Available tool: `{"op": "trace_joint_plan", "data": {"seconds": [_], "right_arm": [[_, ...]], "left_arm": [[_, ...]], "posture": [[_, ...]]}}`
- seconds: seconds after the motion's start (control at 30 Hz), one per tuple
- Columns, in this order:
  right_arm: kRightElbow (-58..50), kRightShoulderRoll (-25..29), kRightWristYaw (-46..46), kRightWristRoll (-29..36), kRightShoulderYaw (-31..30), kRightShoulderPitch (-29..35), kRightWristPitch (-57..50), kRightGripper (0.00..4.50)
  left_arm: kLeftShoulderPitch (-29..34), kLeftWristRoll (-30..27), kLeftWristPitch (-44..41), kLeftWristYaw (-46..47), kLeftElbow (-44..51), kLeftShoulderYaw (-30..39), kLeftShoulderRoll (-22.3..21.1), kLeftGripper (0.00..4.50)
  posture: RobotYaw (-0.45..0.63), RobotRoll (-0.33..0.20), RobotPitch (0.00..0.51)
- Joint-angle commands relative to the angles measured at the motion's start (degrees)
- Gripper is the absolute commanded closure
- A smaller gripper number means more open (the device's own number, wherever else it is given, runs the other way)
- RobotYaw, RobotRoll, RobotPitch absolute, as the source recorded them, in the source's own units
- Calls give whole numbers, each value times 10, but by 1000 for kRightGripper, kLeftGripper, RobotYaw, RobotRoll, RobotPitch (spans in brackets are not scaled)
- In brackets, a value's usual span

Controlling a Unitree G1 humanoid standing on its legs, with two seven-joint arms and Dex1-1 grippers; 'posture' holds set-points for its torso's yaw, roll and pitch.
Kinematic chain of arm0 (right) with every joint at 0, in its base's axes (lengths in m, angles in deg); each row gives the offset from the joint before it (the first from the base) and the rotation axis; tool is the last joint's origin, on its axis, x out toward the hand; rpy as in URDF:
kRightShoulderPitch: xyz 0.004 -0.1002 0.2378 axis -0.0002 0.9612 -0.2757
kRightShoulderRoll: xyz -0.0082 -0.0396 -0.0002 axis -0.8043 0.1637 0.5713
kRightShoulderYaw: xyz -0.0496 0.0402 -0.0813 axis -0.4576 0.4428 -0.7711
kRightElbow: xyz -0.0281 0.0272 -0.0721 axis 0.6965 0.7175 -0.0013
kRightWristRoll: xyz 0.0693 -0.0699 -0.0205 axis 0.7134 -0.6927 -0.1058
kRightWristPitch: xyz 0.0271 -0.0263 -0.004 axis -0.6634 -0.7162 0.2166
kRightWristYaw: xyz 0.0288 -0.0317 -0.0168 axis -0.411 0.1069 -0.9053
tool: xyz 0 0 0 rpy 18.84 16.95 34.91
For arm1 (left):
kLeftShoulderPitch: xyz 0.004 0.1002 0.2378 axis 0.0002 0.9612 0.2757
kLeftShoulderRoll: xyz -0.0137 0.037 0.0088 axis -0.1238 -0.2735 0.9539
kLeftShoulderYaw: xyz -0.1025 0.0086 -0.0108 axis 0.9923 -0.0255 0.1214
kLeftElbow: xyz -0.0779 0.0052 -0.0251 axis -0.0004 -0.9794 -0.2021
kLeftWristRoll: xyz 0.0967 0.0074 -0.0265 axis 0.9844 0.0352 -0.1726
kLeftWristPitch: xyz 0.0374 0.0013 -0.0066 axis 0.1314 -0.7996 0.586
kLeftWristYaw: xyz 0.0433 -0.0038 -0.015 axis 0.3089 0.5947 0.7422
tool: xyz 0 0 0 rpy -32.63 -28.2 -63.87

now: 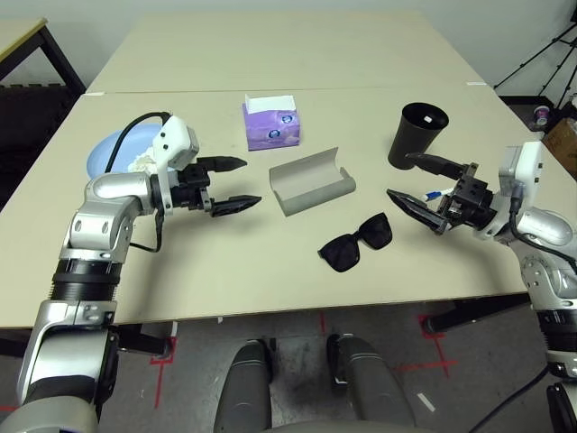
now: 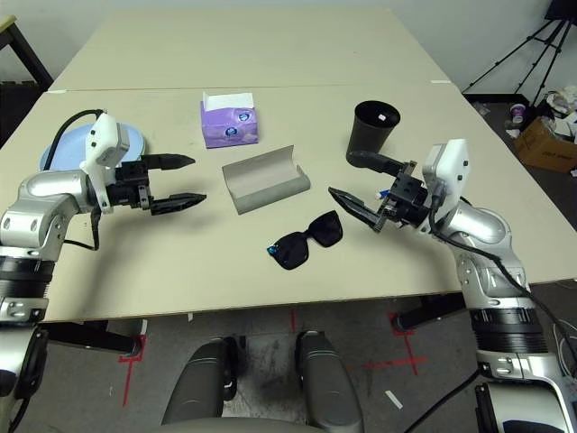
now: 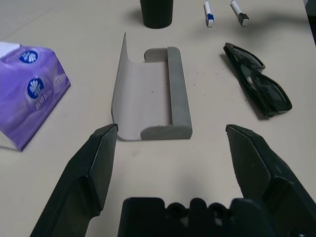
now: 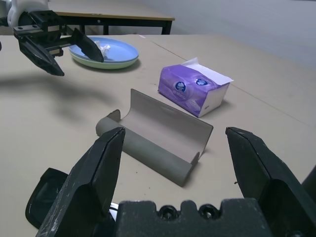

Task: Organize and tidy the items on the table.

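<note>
Black sunglasses (image 1: 356, 242) lie folded near the table's (image 1: 225, 271) front middle. Behind them the grey glasses case (image 1: 311, 183) lies open. The black cup (image 1: 417, 133) stands upright at the back right, and two white pens (image 3: 209, 13) (image 3: 239, 12) lie beside it. A light blue plate (image 1: 113, 152) sits stacked on a pale green one at the left, with the crumpled tissue (image 4: 102, 47) on it. My left gripper (image 1: 248, 182) hovers open just left of the case. My right gripper (image 1: 399, 176) is open between cup and sunglasses, holding nothing.
A purple tissue box (image 1: 270, 124) stands behind the case. A second table (image 1: 270, 45) adjoins at the back. A tripod (image 1: 550, 63) and a cardboard box (image 2: 545, 144) stand on the floor off the right edge.
</note>
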Motion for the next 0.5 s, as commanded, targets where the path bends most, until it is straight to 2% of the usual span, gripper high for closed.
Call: {"op": "trace_joint_plan", "data": {"seconds": [0.03, 0.17, 0.33, 0.5], "right_arm": [[6, 12, -22, 1, -2, -6, -6, 0], [44, 38, -78, -27, -29, -42, 10, 0], [95, 56, -127, -62, -61, -97, 33, 0], [61, 73, -141, -83, -97, -112, -25, 0]], "left_arm": [[26, -32, -4, 10, 41, 27, 1, 44], [81, -50, -10, 16, 84, 40, -4, 44], [121, -57, 5, 28, 104, 41, 12, 44], [137, -74, 16, 50, 115, 49, 43, 44]], "posture": [[-67, 0, 129], [-52, 0, 135], [-46, 0, 142], [-41, 0, 148]]}}
